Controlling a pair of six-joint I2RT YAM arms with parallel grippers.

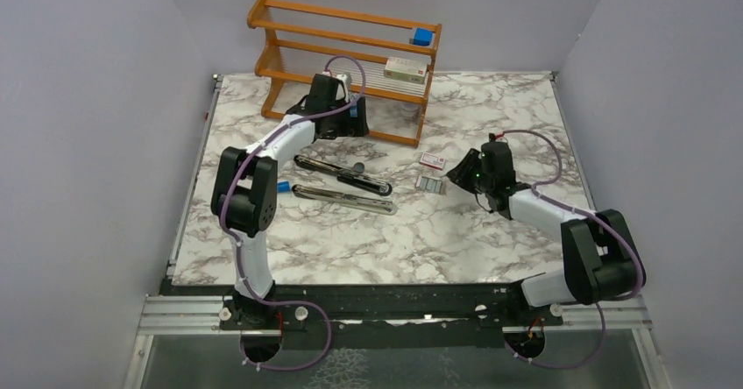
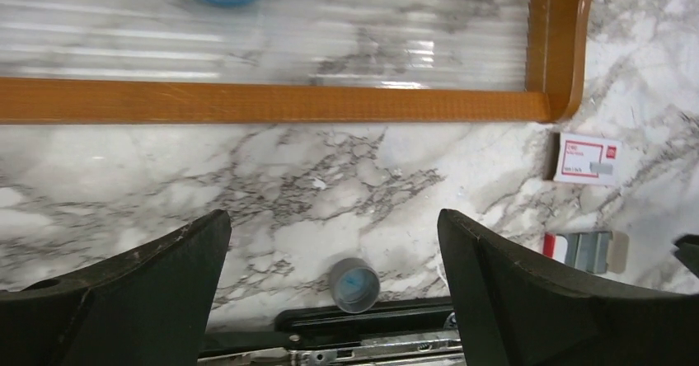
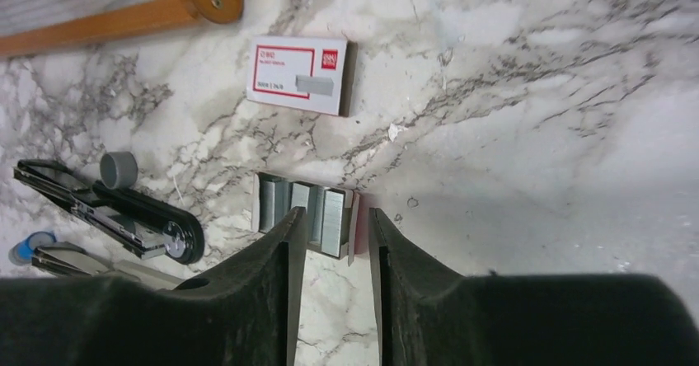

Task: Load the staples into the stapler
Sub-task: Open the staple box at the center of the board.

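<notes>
The counter [image 1: 350, 249] is white marble-patterned with grey veining. The stapler [image 3: 124, 213] is black with a silver channel. The staples [image 3: 301, 209] are silvery-grey. The box [image 3: 297, 73] is white with red border. The rack [image 2: 272, 102] is orange-brown; the cap [image 3: 119, 168], grey.

The stapler [image 1: 342, 198] lies flat and opened wide in front of the wooden rack [image 1: 350, 17], with its black bar nearer to the rack and its silvery bar beyond it. The staples [image 3: 305, 213], short grey strips lying side by side, rest in front of the rack's right end.
</notes>
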